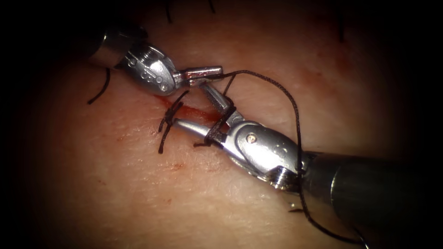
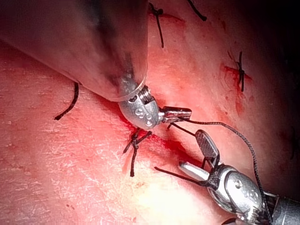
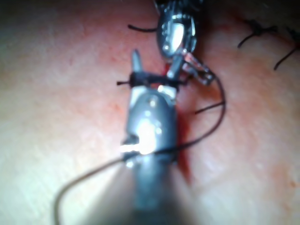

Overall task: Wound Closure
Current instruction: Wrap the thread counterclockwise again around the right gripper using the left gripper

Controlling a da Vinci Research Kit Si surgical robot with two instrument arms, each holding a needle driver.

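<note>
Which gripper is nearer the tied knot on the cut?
Right. The open right gripper has one jaw tip beside the knot, thread wrapped around its jaws. The left gripper holds thread above it.

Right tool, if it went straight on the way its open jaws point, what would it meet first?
Probably the left tool's shut jaws holding the thread, just beyond the right tool; depth is unclear.

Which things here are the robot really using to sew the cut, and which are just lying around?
In use:
- left end effector, shut on the thread
- right end effector, jaws open, thread wound around them
- the cut in the tissue
- knot on the cut

Just lying about:
- cut end of thread, left of the cut
- finished stitch
- red fluid
</note>
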